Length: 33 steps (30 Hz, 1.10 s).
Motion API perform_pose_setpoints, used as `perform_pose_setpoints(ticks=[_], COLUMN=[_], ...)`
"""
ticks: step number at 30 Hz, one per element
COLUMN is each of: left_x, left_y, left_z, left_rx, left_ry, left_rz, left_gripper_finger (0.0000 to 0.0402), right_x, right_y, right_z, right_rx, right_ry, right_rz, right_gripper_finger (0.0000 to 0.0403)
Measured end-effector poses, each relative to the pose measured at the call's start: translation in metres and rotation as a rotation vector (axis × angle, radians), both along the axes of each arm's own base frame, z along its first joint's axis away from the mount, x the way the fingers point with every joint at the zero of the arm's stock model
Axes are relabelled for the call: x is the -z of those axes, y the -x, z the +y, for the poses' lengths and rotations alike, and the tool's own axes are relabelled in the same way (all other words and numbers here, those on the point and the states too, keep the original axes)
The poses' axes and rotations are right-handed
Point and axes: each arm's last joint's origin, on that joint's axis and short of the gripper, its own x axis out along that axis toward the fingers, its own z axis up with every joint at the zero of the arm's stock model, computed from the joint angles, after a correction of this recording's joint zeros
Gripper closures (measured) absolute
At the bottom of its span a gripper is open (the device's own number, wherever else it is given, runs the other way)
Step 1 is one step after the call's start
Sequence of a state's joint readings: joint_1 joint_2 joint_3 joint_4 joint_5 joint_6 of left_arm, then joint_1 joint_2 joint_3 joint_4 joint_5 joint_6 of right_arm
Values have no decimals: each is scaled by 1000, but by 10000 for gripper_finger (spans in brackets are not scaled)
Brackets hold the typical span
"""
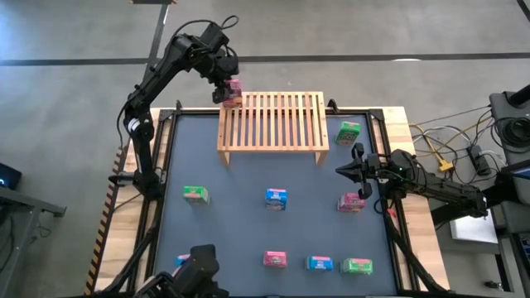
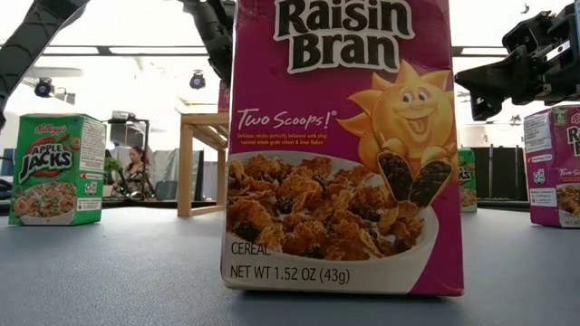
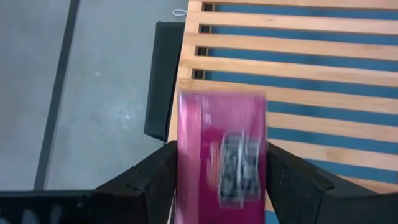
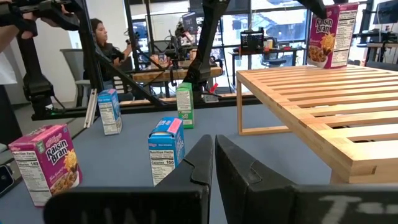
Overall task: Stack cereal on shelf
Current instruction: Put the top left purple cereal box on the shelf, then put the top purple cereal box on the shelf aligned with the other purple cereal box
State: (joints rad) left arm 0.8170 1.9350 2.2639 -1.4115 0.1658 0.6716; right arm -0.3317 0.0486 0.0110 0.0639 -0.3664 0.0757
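apparently pink cereal box [image 3: 222,160], between left jaws

1. The pink cereal box [image 3: 222,154] is blurred in the left wrist view, its print unreadable, its bottom cut off.
2. The Raisin Bran box [image 2: 343,145] hides much of the shelf [image 2: 205,145] in the low view's centre.
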Motion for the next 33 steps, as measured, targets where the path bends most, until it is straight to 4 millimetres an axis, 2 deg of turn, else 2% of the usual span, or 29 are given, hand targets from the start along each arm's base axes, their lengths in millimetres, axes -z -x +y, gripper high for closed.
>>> perform_pose_setpoints(ticks=[12,20,28,33], left_x=[-3,-23,-54,-76], left_y=[-1,11,34,56], left_z=[-1,-13,-37,-63], left_rx=[2,2,-8,-12], left_ry=[-20,-68,-131,-101], left_rz=[-18,-63,-133,-212], left_gripper_finger=[169,168,168,168], right_x=[0,0,0,0], right_y=[0,0,0,0], right_z=[0,0,0,0], right_rx=[0,0,0,0], right_ry=[-1,0,-1,-1], right_rz=[0,0,0,0], right_gripper_finger=[394,394,394,394])
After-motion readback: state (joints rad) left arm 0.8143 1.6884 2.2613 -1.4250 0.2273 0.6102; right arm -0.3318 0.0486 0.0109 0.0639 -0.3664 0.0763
